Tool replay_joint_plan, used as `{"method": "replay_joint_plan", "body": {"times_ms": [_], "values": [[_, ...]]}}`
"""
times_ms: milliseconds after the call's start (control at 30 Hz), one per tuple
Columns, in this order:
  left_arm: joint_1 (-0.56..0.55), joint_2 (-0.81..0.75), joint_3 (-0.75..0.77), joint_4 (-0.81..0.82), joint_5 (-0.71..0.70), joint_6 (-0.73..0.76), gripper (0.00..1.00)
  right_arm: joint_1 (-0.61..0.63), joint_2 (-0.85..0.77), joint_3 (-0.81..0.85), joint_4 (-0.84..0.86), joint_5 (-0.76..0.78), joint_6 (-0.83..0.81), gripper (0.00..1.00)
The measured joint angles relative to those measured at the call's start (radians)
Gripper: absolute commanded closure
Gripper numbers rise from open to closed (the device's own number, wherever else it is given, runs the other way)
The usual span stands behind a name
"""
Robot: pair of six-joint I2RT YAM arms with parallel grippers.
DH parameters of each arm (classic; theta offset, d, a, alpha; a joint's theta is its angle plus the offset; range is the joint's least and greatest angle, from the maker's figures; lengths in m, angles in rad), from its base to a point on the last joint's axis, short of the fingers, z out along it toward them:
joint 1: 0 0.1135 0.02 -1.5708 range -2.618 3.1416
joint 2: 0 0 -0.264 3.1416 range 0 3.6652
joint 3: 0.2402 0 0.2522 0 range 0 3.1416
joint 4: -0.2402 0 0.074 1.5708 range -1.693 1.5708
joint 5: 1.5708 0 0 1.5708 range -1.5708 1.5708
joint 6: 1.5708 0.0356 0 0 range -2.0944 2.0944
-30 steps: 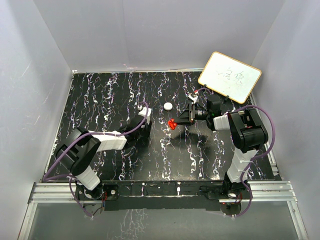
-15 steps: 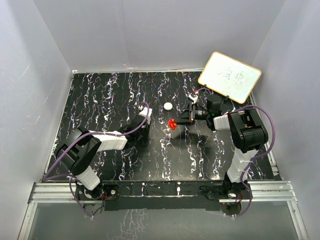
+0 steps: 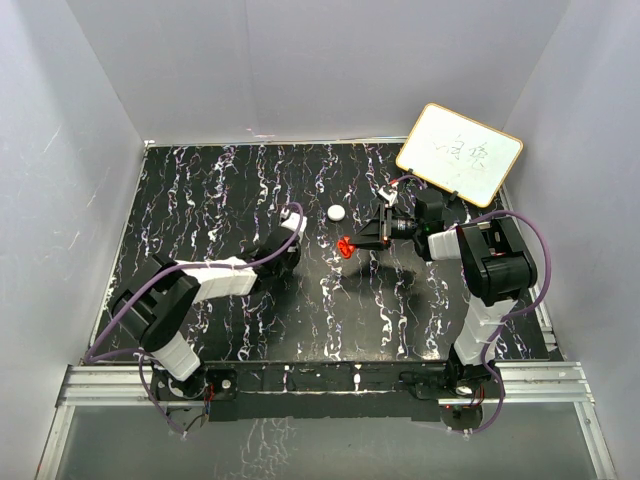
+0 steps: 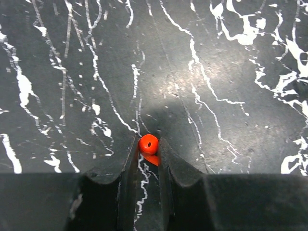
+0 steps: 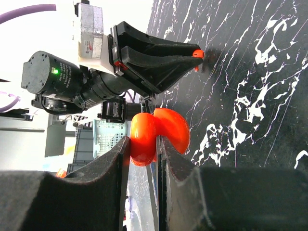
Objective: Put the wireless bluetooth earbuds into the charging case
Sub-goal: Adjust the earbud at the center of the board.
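My left gripper [image 4: 148,141] is shut on a tiny red earbud [image 4: 148,145], pinched at the fingertips just above the black marbled table. In the top view it [image 3: 288,248] stands left of centre. My right gripper [image 5: 143,139] is shut on one half of the open red charging case [image 5: 172,128], held above the table; in the top view the case [image 3: 345,247] shows at the fingertips [image 3: 366,240]. The right wrist view also shows the left gripper [image 5: 192,57] with the red earbud [image 5: 198,53] at its tip. No other earbud is visible.
A white round disc [image 3: 336,212] lies on the table behind and between the two grippers. A framed whiteboard [image 3: 459,150] leans at the back right. Grey walls enclose the black marbled table [image 3: 200,200] on three sides.
The left gripper has shifted slightly. The right gripper and the case have barely moved.
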Motion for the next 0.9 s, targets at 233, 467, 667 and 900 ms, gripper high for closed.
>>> {"method": "replay_joint_plan", "body": {"times_ms": [233, 467, 667, 900], "values": [[-0.004, 0.0, 0.085, -0.098, -0.132, 0.081, 0.96, -0.006, -0.012, 0.0, 0.0, 0.003, 0.0, 1.0], [-0.02, 0.022, 0.204, -0.191, -0.234, 0.171, 0.97, -0.014, -0.019, -0.002, 0.001, 0.003, 0.0, 1.0], [-0.021, 0.074, 0.275, -0.288, -0.256, 0.23, 1.0, -0.017, -0.027, -0.002, 0.001, 0.003, 0.0, 1.0], [-0.021, 0.16, 0.363, -0.422, -0.255, 0.253, 1.0, -0.021, -0.039, -0.003, 0.001, 0.003, 0.0, 1.0]]}}
